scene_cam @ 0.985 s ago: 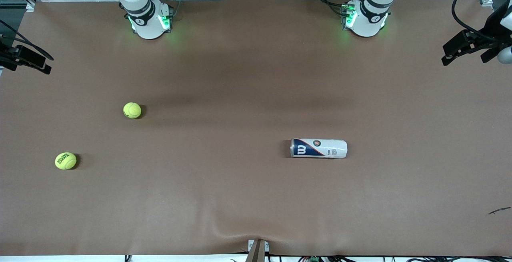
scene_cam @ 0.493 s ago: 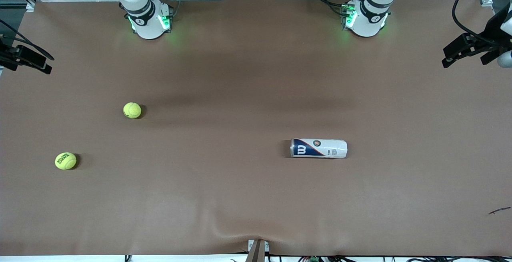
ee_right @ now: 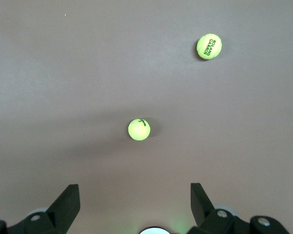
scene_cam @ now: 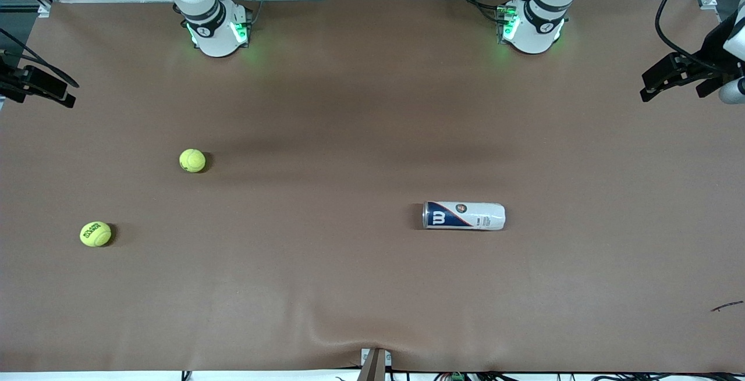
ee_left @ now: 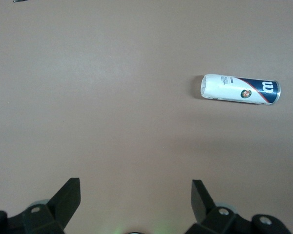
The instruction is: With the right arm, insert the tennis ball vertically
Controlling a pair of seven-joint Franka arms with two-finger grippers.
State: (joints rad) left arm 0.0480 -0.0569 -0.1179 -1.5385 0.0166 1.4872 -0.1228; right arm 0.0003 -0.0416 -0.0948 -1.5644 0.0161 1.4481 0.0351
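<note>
Ball (scene_cam: 192,160) sits on the brown surface (scene_cam: 361,288) toward the right arm's end, mid-height in the front view. In my right wrist view it (ee_right: 139,129) lies centred between the right jaws and clear of them, well below. Those jaws stand wide apart and empty. The right arm is held high, its wrist looking straight down. The ball is yellow-green with a small dark mark. A second ball (scene_cam: 95,234), printed with dark lettering, lies lower in the front view. The can (scene_cam: 464,216) lies on its side toward the left arm's end. The left jaws are also apart, high above the surface.
</note>
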